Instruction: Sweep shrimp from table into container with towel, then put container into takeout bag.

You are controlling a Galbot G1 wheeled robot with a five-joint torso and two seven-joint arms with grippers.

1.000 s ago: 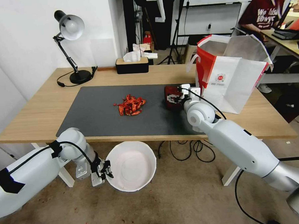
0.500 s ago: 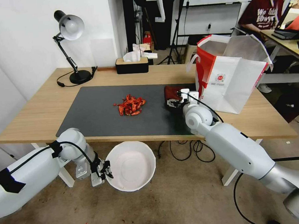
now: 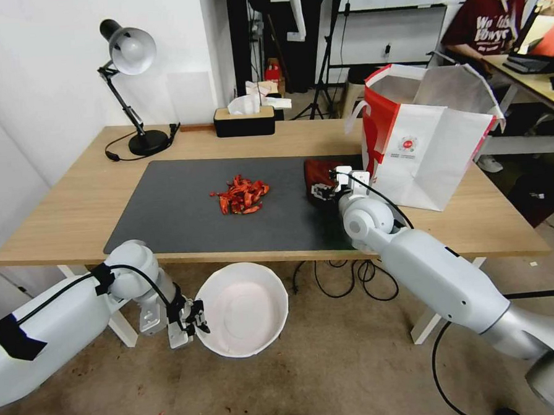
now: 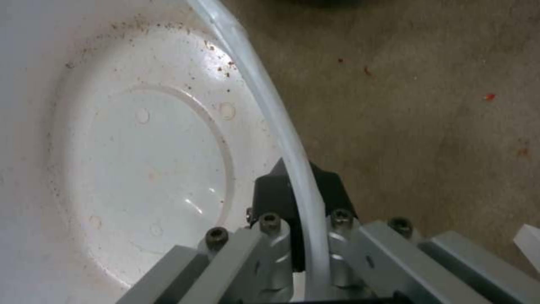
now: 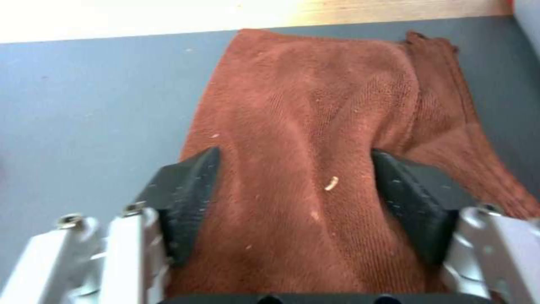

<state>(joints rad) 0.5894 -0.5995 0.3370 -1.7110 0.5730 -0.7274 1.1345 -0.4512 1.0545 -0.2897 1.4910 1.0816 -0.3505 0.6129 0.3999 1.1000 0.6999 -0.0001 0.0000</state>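
The shrimp (image 3: 240,196) lie in a small red-orange heap in the middle of the dark mat (image 3: 172,222) on the table (image 3: 67,212). Right of the heap lies the rust-brown towel (image 3: 317,170) (image 5: 315,84). My right gripper (image 3: 323,190) (image 5: 293,154) is down on it, open, one black pad on each side of a raised fold. The takeout bag (image 3: 431,140) stands open at the table's right end. Below the front edge, over the floor, my left gripper (image 3: 195,316) (image 4: 295,190) is shut on the rim of the white container (image 3: 242,308) (image 4: 141,147).
A desk lamp (image 3: 129,51) stands at the back left of the table and a black tissue box (image 3: 244,119) at the back middle. Cables (image 3: 349,278) hang under the table. The bag stands close to the right of the towel.
My right gripper has come down onto the towel. The left gripper and the container have dropped slightly.
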